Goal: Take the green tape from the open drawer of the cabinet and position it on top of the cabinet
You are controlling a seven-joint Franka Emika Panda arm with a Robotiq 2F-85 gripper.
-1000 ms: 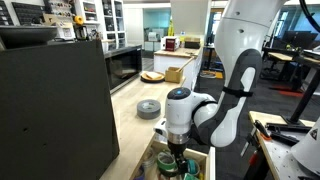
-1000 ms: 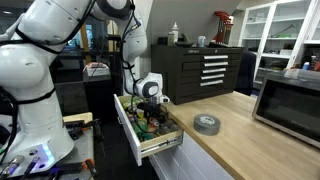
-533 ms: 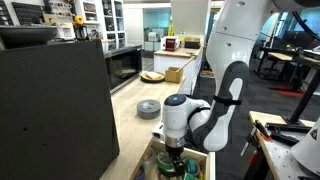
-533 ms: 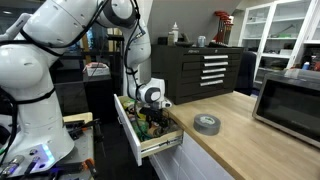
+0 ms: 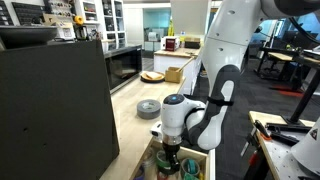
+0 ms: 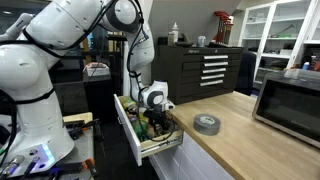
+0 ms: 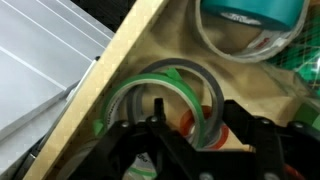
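Gripper (image 7: 185,118) has sunk deeper into the drawer (image 6: 128,122), jaws apart, green tape (image 7: 140,78) directly beneath. Grasp and transfer onto cabinet (image 6: 235,130) outstanding.

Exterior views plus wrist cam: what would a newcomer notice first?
The big white arm dominates both exterior views, folded down so its end effector dips into the open drawer. In the wrist view the green tape ring fills the middle, right at the open fingers. A grey tape roll lies on the cabinet top beside the drawer.
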